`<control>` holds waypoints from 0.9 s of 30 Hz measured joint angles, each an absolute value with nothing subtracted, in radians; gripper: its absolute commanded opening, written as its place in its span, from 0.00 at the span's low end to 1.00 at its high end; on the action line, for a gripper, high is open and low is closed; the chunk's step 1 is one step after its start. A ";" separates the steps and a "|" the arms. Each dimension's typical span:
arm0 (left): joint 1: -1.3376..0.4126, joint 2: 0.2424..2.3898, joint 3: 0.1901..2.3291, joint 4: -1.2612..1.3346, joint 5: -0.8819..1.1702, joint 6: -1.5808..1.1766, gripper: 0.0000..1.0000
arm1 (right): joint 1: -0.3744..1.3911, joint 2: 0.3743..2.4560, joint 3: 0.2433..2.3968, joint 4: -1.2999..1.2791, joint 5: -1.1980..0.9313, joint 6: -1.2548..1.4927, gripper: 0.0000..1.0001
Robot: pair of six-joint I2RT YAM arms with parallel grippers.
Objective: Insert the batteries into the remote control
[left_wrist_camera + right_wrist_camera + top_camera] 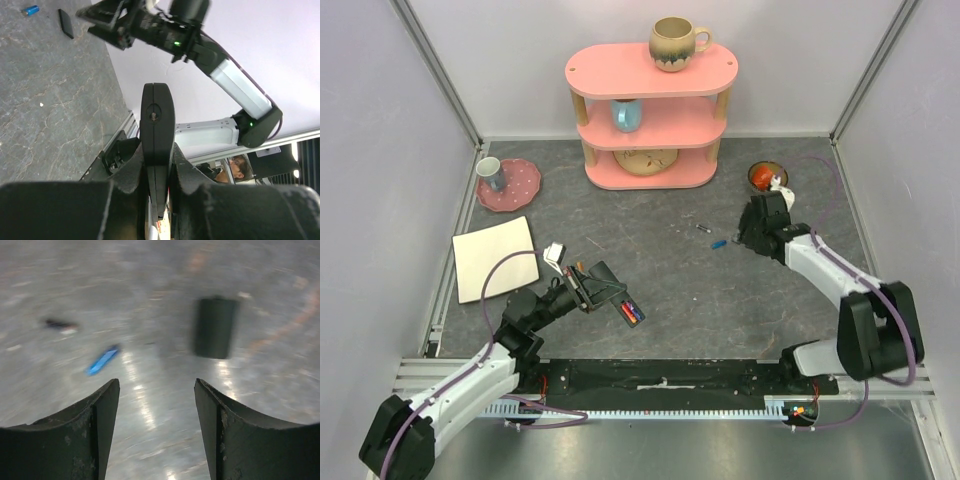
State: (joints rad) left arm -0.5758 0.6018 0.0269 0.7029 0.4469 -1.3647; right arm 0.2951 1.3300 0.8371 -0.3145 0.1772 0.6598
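Presently on hand, item by item.

Left claw (588,287): clamped tight on the remote control (612,295), which it holds above the counter (670,290) at front left. The top view shows the remote's open face. The loaded batteries (632,312), one red-orange and one purplish, lie side by side in the compartment at its free end. The left wrist view gives the same remote edge-on only, a thin black blade rising between the two fingers, with the compartment hidden.

Right claw (156,385): jaws well apart with nothing between them, hanging over the counter right of centre.

Blue battery (718,243): loose on the counter, just left of the right claw in the top view. The right wrist view places it ahead and left of the fingers, blurred. The left wrist view catches it in the far top-left corner.

Dark battery (703,227): loose on the counter, near the blue one and further back. It is only a smear in the right wrist view.

Black square piece (216,327): flat on the counter ahead of the right-hand finger in the right wrist view. The left wrist view shows it near the blue battery. It cannot be made out in the top view.

Top view only: pink shelf (650,120) at the back with a mug (677,43) on top, and a white sheet (495,258) beside the left arm.
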 measured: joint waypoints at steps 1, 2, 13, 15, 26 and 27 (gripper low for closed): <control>-0.576 0.591 0.027 0.701 0.447 -1.361 0.02 | 0.265 1.367 0.826 -0.331 0.225 0.661 0.67; -0.576 0.583 0.027 0.701 0.447 -1.358 0.02 | 0.242 1.398 0.821 -0.344 0.261 0.661 0.67; -0.576 0.542 0.027 0.690 0.447 -1.329 0.02 | 0.203 1.607 0.929 -0.392 0.438 0.621 0.68; -0.576 0.542 0.027 0.690 0.447 -1.328 0.02 | 0.197 1.635 0.935 -0.393 0.444 0.608 0.70; -0.576 0.535 0.027 0.690 0.448 -1.327 0.02 | 0.147 1.699 0.959 -0.367 0.348 0.522 0.66; -0.576 0.535 0.027 0.691 0.448 -1.327 0.02 | 0.144 1.703 0.963 -0.363 0.338 0.520 0.65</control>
State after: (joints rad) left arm -0.5758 0.5354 0.0269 0.6907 0.4480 -1.3270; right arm 0.1436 1.7035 0.9634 -0.3630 0.3382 0.5198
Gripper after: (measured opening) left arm 0.188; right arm 0.671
